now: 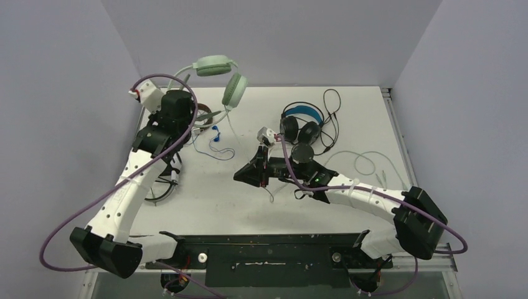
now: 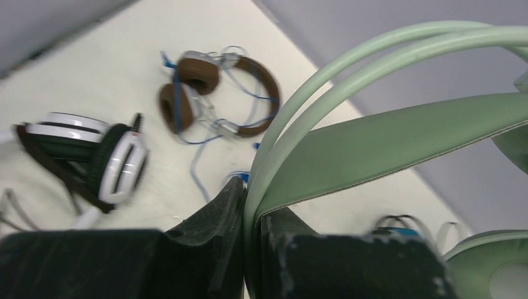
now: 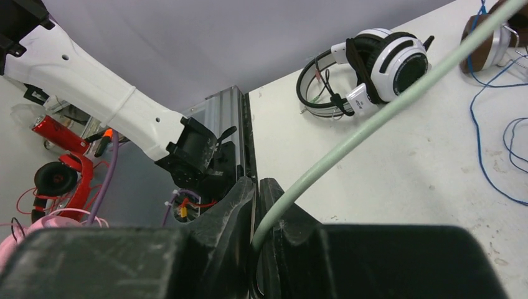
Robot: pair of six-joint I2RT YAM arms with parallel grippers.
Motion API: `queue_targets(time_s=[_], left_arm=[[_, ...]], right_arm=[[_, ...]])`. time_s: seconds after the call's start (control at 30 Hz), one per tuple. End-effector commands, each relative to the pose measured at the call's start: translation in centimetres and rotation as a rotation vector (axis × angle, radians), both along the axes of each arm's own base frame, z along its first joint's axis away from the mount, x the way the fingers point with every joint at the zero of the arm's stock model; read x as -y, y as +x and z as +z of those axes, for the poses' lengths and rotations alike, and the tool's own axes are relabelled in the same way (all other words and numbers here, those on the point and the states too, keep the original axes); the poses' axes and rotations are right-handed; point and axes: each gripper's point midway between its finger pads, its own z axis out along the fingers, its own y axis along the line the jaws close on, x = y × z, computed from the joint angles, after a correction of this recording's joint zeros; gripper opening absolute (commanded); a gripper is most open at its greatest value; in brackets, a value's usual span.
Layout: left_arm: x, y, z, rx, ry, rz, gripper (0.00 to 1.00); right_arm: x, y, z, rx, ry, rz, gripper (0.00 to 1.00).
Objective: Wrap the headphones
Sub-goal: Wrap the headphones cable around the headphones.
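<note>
The mint green headphones (image 1: pixel 215 65) hang in the air at the back left. My left gripper (image 2: pixel 252 205) is shut on their headband (image 2: pixel 386 137), with one earcup (image 2: pixel 492 268) low at the right. Their mint cord (image 3: pixel 373 118) runs down into my right gripper (image 3: pixel 257 199), which is shut on it above mid-table (image 1: pixel 240 176). On the table lie the brown headphones (image 2: pixel 212 93) with a blue cord (image 3: pixel 492 137). The white, black-striped headphones (image 3: pixel 373 68) lie partly under the left arm (image 1: pixel 165 187). The black headphones with a blue headband (image 1: pixel 303 121) sit at the back centre.
A loose pale cable (image 1: pixel 367 162) lies on the table's right side, near the metal edge rail (image 1: pixel 398 137). Grey walls close in the back and both sides. The left arm (image 3: pixel 93 81) stretches across the left of the table.
</note>
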Motion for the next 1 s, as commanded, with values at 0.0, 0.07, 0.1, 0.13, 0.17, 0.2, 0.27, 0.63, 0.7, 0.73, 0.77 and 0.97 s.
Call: queue_targets(time_s=[0.0,0.07,0.1,0.13,0.17,0.2,0.27,0.63,0.7,0.73,0.77,0.97], left_arm=[[-2.9,-0.6,0.0,-0.098,0.297,0.104,0.0],[-2.5,-0.5,-1.1,-0.158,0.41,0.059,0.0],[-2.2,-0.5,-1.7,-0.189,0.471,0.026,0.0],[-1.7,-0.5,-2.2,-0.206,0.513,-0.008,0.0],[-1.2,-0.6,-2.6,-0.216,0.55,-0.044,0.0],[-0.7,-0.6,-2.9,-0.224,0.589,-0.083,0.0],[1.3,-0.7,-3.6,-0.223,0.67,-0.236,0.0],[5.4,-2.9,-5.9,-0.286,0.966,-0.618,0.0],[6.7,-3.3,-6.5,-0.296,0.976,-0.732,0.0],[7.4,-3.6,-6.8,-0.298,0.972,-0.792,0.0],[8.0,-3.9,-7.1,-0.298,0.965,-0.84,0.0],[9.7,-4.4,-7.8,-0.306,0.926,-0.94,0.0]], right_arm=[[0.7,-0.1,2.8,0.083,-0.041,-0.016,0.1],[1.0,0.6,3.5,0.104,-0.06,-0.048,0.1],[1.1,0.9,3.5,0.109,-0.075,-0.061,0.09],[1.3,1.2,3.7,0.119,-0.089,-0.074,0.08],[1.4,1.6,3.8,0.127,-0.103,-0.085,0.08],[1.5,2.1,3.8,0.135,-0.118,-0.097,0.07],[1.9,3.0,4.0,0.141,-0.143,-0.116,0.06],[7.6,10.7,1.8,0.262,-0.496,-0.374,0.0],[8.7,11.9,1.5,0.288,-0.549,-0.444,0.0],[9.3,12.5,1.4,0.3,-0.568,-0.482,0.02],[9.8,13.1,1.4,0.309,-0.585,-0.519,0.03],[12.1,15.1,2.1,0.356,-0.641,-0.677,0.09]])
